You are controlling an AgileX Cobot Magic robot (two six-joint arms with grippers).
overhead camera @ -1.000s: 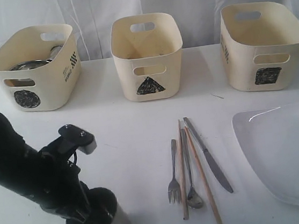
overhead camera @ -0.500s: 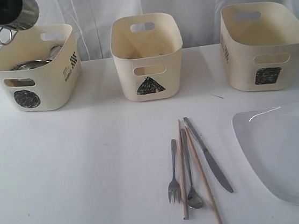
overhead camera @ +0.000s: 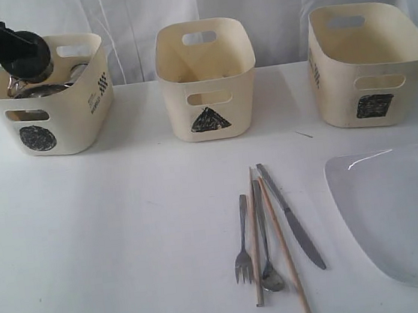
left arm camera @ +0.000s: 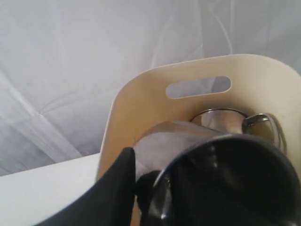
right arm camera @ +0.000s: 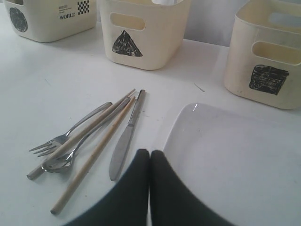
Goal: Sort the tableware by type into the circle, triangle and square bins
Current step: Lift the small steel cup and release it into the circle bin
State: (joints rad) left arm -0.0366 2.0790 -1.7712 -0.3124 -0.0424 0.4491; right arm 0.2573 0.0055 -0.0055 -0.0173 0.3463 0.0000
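Mug (left arm camera: 169, 139) lowered into circle bin (overhead camera: 65, 116), near left rim.

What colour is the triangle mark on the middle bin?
The triangle mark is black, clearest in the right wrist view.

Bins: 3, namely circle bin (overhead camera: 69, 121), triangle bin (overhead camera: 177, 92), square bin (overhead camera: 338, 100).
Fork (overhead camera: 242, 243): 1.
Spoon (overhead camera: 272, 278): 1.
Knife (overhead camera: 297, 228): 1.
Chopsticks (overhead camera: 283, 246): 2.
Plate (overhead camera: 396, 211): 1.
Steel vessels (left arm camera: 217, 120) in circle bin: at least 2 seen; full count unclear.
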